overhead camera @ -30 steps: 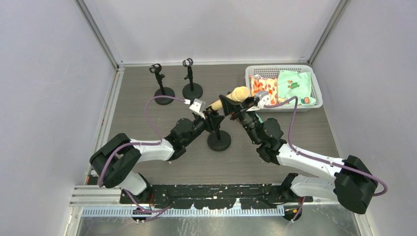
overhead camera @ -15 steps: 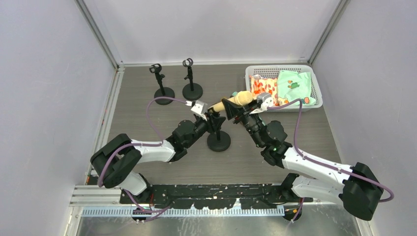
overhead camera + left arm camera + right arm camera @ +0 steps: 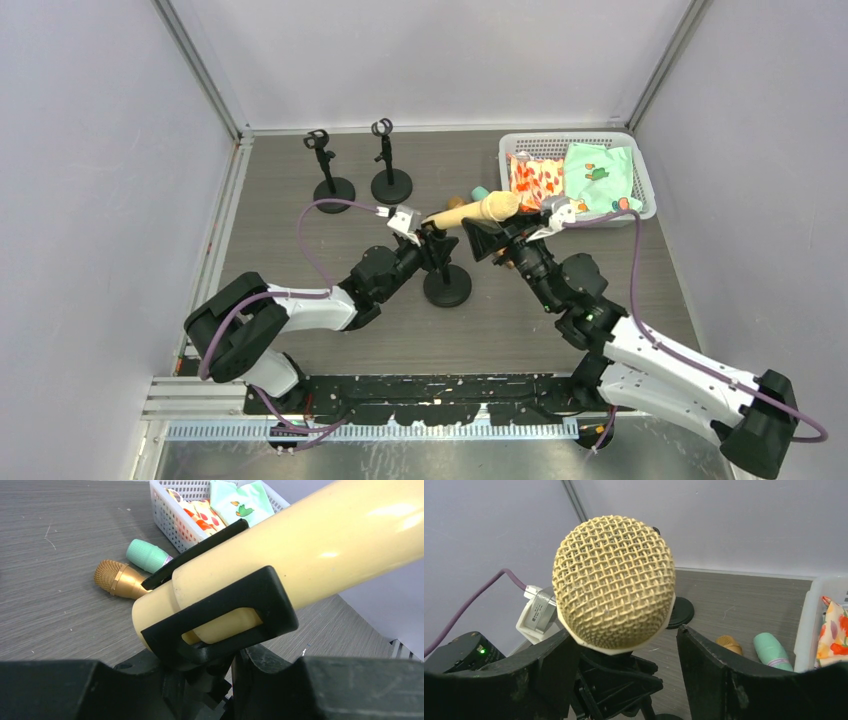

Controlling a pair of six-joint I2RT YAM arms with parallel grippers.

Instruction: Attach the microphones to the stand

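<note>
The cream-yellow microphone (image 3: pixel 470 212) rests tilted in the clip of the stand (image 3: pixel 446 286). The left tool (image 3: pixel 231 680) is clamped on this stand's stem. The right tool (image 3: pixel 485 236) is spread apart around the microphone's head. The golden-brown microphone (image 3: pixel 116 578) and the mint-green microphone (image 3: pixel 146 556) lie on the table (image 3: pixel 280 180) beyond the stand.

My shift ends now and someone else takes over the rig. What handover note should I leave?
Left gripper: shut on the near stand.
Right gripper: open around the head of the cream-yellow microphone.
Done: that microphone sits in the near stand's clip.
To do: golden-brown microphone and mint-green microphone lie on the table near the basket; both back stands are empty.
</note>
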